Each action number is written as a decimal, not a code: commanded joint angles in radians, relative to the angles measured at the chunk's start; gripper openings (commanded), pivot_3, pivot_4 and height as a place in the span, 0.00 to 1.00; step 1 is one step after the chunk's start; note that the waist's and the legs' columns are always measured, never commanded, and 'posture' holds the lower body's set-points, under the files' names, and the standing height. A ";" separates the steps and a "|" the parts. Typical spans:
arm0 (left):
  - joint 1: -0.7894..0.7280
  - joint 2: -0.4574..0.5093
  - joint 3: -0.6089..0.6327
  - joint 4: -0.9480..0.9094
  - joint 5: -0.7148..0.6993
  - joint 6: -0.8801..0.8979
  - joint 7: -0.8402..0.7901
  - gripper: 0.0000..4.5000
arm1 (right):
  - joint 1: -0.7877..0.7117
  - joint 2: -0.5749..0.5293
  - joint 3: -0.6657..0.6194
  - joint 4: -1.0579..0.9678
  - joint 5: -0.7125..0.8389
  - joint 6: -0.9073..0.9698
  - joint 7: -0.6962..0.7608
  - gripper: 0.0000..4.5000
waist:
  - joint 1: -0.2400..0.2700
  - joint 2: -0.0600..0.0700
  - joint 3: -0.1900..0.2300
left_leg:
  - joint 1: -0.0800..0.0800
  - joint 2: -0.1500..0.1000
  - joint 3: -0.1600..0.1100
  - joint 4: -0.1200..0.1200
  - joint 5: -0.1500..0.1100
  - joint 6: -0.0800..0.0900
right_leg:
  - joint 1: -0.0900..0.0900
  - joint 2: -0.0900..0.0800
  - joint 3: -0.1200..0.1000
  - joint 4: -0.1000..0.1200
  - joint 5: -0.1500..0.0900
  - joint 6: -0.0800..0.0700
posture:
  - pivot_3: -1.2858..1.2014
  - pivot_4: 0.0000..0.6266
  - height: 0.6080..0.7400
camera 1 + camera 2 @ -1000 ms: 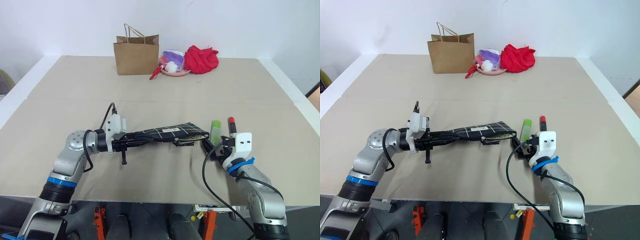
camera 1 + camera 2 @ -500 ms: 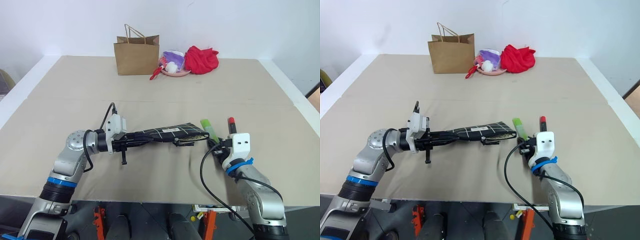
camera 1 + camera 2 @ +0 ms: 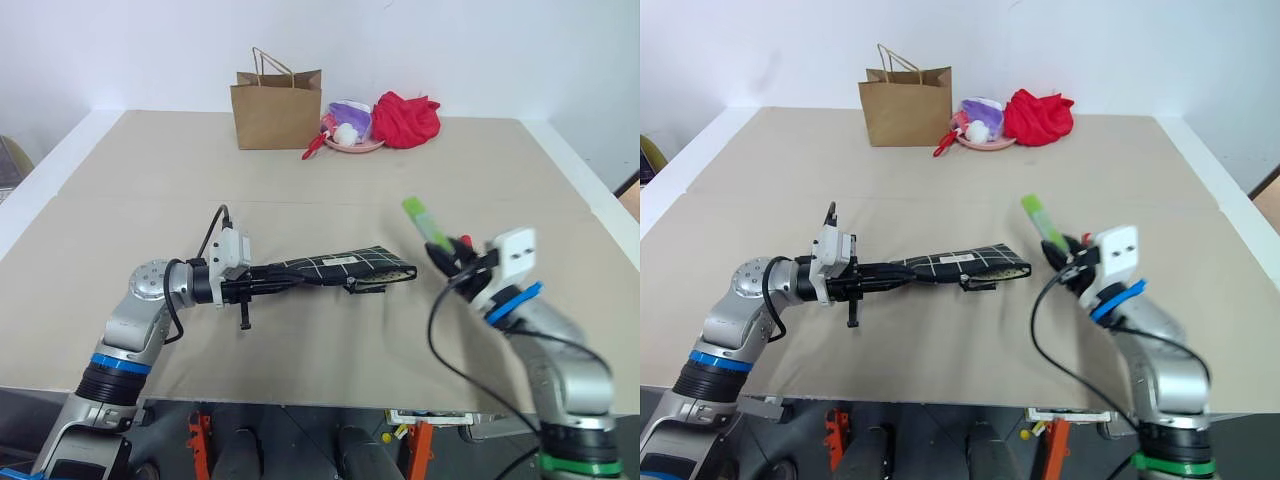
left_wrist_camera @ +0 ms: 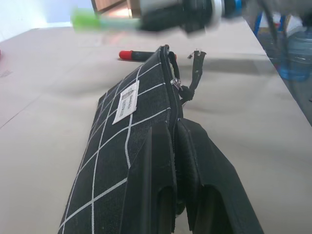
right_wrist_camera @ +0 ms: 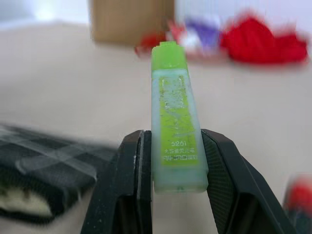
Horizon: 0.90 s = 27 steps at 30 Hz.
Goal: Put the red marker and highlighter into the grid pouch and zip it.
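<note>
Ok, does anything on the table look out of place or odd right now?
Nothing stands out. The grid pouch is held up at one end by the left gripper, the highlighter sits clamped in the right gripper, and the red marker lies on the table.

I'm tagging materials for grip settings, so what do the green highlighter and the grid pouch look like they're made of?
The highlighter, held in the right pincer: looks like glossy hard plastic, translucent light green with printed lettering on its body.

The grid pouch, held by the left pincer: looks like soft matte black fabric, with white grid lines, a white label and a zipper; it stays fairly straight along its length.
</note>
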 commanded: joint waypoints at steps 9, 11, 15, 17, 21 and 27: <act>-0.033 -0.004 0.013 -0.012 -0.018 0.001 -0.012 0.00 | 0.160 -0.377 -0.021 -0.089 0.222 0.105 0.550 0.25 | 0.004 0.000 0.001 | -0.001 0.000 0.000 0.000 -0.001 0.001 | 0.001 0.000 0.000 0.000 -0.001 0.004 | 0.52 0.24 1.00; -0.034 -0.005 0.012 -0.016 -0.020 0.003 -0.013 0.00 | 0.181 -0.396 -0.011 -0.087 0.206 0.093 0.576 0.25 | 0.003 0.000 0.001 | 0.000 0.000 0.000 0.001 -0.001 0.001 | 0.001 0.000 0.000 0.000 -0.001 0.003 | 0.52 0.24 1.00; -0.033 -0.008 0.010 -0.024 -0.020 0.007 -0.012 0.00 | 0.187 -0.389 -0.014 -0.082 0.201 0.095 0.566 0.25 | 0.001 0.000 0.001 | 0.000 0.000 0.000 0.002 -0.001 0.001 | 0.001 0.000 0.000 0.000 -0.001 0.000 | 0.52 0.24 1.00; -0.031 -0.010 0.009 -0.031 -0.020 0.009 -0.011 0.00 | 0.187 -0.385 -0.014 -0.076 0.194 0.091 0.561 0.25 | 0.001 0.000 0.001 | 0.000 0.000 0.000 0.003 -0.001 0.001 | 0.001 0.000 0.000 0.000 0.000 0.000 | 0.52 0.24 1.00; -0.023 -0.011 0.008 -0.045 -0.020 0.010 -0.011 0.00 | 0.184 -0.381 -0.014 -0.057 0.195 0.100 0.551 0.25 | 0.001 0.000 0.001 | 0.000 0.000 0.000 0.004 -0.001 0.001 | 0.001 -0.001 0.000 0.000 0.000 0.000 | 0.52 0.24 1.00; -0.007 -0.014 0.003 -0.065 -0.013 0.007 -0.007 0.00 | 0.178 -0.388 -0.014 -0.014 0.191 0.099 0.563 0.25 | 0.002 0.000 0.001 | 0.000 0.000 0.000 0.003 -0.001 0.001 | 0.001 -0.001 0.000 0.000 0.000 0.002 | 0.52 0.24 1.00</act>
